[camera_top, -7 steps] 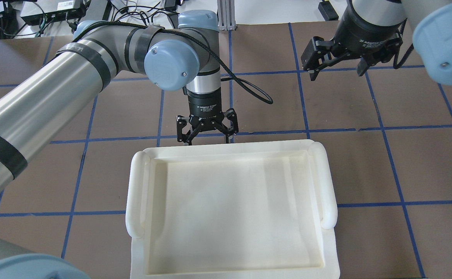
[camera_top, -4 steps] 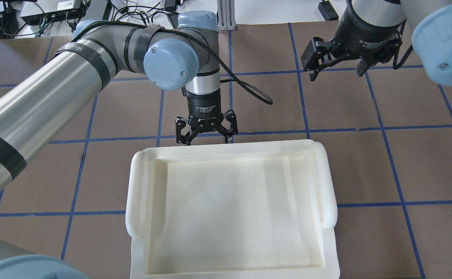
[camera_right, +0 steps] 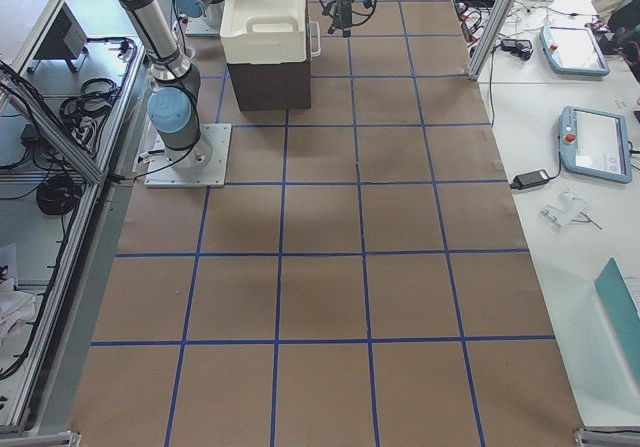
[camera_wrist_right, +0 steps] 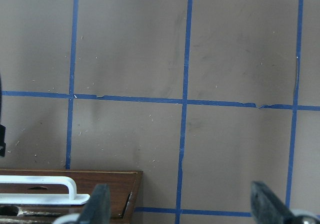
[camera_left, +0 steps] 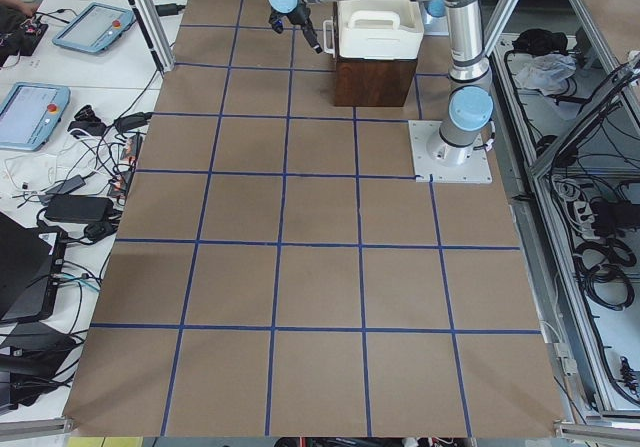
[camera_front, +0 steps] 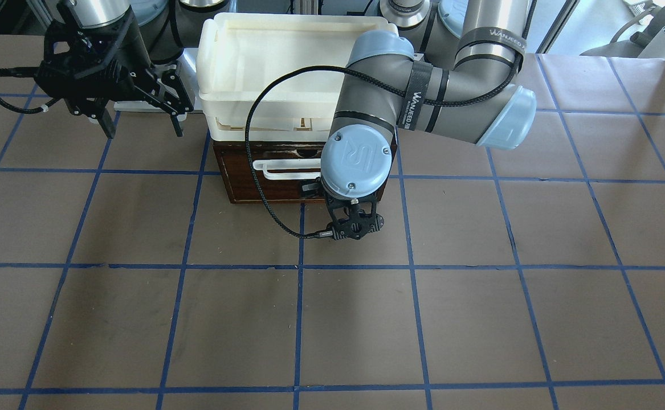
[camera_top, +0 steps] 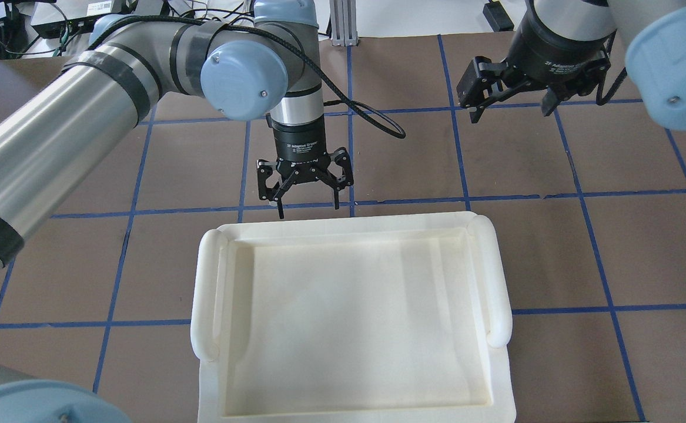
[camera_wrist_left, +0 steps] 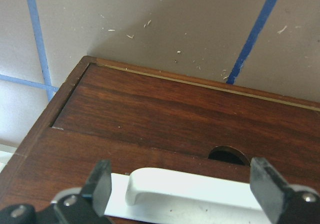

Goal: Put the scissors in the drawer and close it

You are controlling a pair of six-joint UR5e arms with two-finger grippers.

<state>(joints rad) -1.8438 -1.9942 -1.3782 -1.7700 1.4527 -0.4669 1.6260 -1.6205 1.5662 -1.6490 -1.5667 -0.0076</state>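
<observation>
The drawer is dark brown wood with a white bar handle; its front looks flush with its frame in the left wrist view. The scissors show in no view. My left gripper is open and empty, hanging just in front of the drawer's front. In the left wrist view its fingers stand apart on either side of the handle without touching it. My right gripper is open and empty, held above the table beside the drawer; it also shows in the front view.
Stacked white plastic trays sit on top of the wooden drawer unit and hide it from the overhead view. A black cable loops from the left wrist across the drawer's front. Brown table with blue grid lines lies all around.
My left gripper has moved away from the tray's edge and a little to the left in the overhead view, still open. The right arm has not moved.
</observation>
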